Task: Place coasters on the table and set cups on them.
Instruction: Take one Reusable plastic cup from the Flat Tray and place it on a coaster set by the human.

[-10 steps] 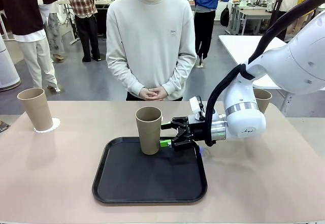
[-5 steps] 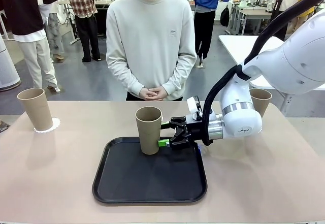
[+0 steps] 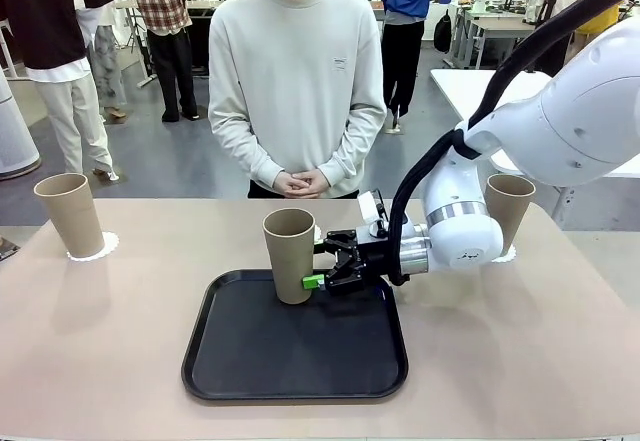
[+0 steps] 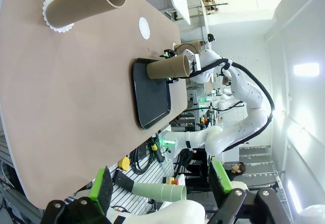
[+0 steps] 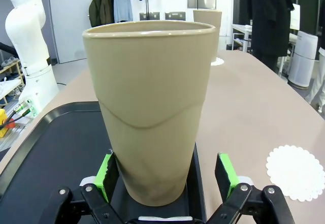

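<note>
Reaching in from the side, the right hand (image 3: 318, 269) has its green pads either side of the lower part of the middle cup (image 3: 290, 255), which stands at the back edge of the black tray (image 3: 294, 366). In the right wrist view the fingers (image 5: 226, 175) look spread, the near one touching or almost touching the cup (image 5: 152, 109), the other with a gap, so I would say it is about to close, not yet gripping. Going in low probably keeps the tall tumbler from tipping when it is lifted.

A bare coaster (image 5: 295, 172) lies on the tabletop (image 3: 100, 351) just beyond the tray, likely meant for this cup. Two more cups are already out: one at the far left (image 3: 71, 214) on its coaster (image 3: 98, 246), one at the far right (image 3: 508, 209) behind the arm, with a bit of white under it.

Over the near edge hangs the left hand (image 4: 161, 188), spread and holding nothing. The person across the tabletop stands with hands (image 3: 300, 182) clasped.
</note>
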Motion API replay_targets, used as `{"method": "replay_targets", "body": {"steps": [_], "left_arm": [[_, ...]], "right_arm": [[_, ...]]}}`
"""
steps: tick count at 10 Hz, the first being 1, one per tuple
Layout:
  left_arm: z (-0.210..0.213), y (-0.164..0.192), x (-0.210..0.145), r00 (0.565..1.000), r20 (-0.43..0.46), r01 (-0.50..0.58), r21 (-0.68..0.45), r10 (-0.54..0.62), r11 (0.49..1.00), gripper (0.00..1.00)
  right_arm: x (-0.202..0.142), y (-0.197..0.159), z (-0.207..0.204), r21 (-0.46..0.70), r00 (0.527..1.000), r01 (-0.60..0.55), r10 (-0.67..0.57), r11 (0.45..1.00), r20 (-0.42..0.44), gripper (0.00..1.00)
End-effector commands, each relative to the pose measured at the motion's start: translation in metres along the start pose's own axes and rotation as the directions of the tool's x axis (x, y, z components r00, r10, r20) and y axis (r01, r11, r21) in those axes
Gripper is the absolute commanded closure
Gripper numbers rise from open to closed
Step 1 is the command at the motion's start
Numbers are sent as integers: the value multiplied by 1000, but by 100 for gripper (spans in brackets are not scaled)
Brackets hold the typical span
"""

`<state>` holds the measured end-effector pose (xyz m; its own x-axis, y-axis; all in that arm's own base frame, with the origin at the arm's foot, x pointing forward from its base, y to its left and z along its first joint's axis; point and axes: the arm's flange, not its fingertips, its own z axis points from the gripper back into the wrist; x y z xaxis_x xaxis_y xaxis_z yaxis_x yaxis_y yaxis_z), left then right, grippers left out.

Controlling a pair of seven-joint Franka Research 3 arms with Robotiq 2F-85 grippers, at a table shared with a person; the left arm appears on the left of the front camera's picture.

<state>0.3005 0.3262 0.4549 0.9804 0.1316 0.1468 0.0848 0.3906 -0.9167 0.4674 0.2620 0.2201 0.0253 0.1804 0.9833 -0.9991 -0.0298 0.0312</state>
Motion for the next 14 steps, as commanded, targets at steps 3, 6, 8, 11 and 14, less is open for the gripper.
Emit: {"method": "replay_targets", "body": {"steps": [3, 6, 8, 11, 14], "left_arm": [[2, -3, -1, 1000, 4, -14, -2, 14, 1000, 0], [2, -3, -1, 1000, 4, -14, -2, 14, 1000, 0], [2, -3, -1, 1000, 4, -14, -2, 14, 1000, 0], [2, -3, -1, 1000, 4, -14, -2, 14, 1000, 0], [2, -3, -1, 1000, 4, -14, -2, 14, 1000, 0]], "right_arm": [[3, -6, -12, 58, 999, -19, 16, 998, 45, 0], [5, -5, -14, 71, 999, -6, 2, 997, 48, 0], [6, -6, -20, 99, 998, 3, -10, 995, 69, 0], [3, -10, -31, 117, 996, 41, -50, 992, 76, 0], [1, -11, -38, 138, 997, 24, -33, 990, 63, 0]]}}
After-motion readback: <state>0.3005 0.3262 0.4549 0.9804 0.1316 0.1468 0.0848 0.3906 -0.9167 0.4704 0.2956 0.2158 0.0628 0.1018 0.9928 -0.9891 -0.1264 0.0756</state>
